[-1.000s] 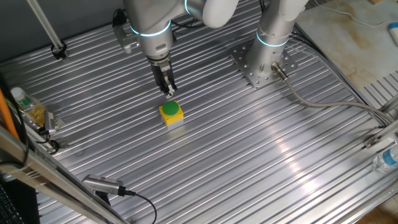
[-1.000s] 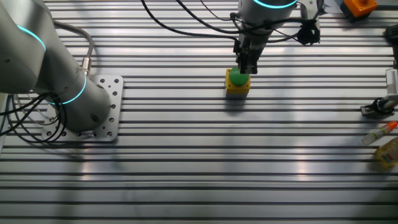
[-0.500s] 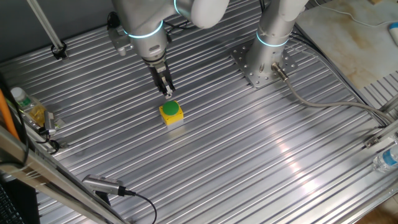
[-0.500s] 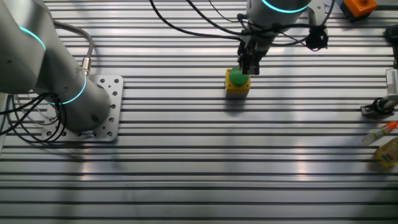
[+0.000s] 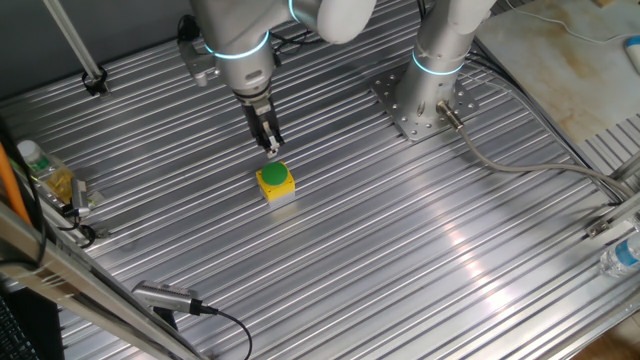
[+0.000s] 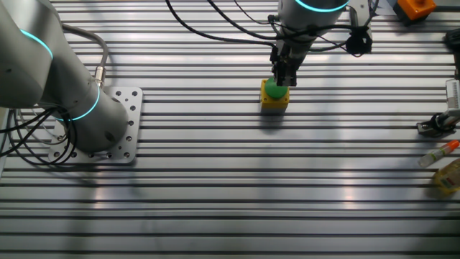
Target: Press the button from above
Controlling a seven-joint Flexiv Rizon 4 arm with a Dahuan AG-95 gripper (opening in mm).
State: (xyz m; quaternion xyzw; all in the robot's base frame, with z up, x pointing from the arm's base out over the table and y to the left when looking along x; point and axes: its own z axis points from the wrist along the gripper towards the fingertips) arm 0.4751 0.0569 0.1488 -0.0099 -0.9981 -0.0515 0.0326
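The button (image 5: pixel 274 175) is a green round cap on a yellow box (image 5: pixel 277 188) with a pale base, standing on the ribbed metal table (image 5: pixel 400 250). It also shows in the other fixed view (image 6: pixel 273 89). My gripper (image 5: pixel 271 149) points down with its tip just above and slightly behind the cap. In the other fixed view the gripper (image 6: pixel 282 81) overlaps the cap's right edge. The two fingers meet in one narrow tip and hold nothing. I cannot tell whether the tip touches the cap.
The arm's base plate (image 5: pixel 420 105) stands at the back right, with a cable (image 5: pixel 520 168) trailing to the right. Bottles lie at the left edge (image 5: pixel 45 172) and right edge (image 5: pixel 620 258). A cabled tool (image 5: pixel 170 298) lies at the front left.
The gripper shifted slightly sideways half a second ago and has come back to about where it was a second ago. The button has not moved.
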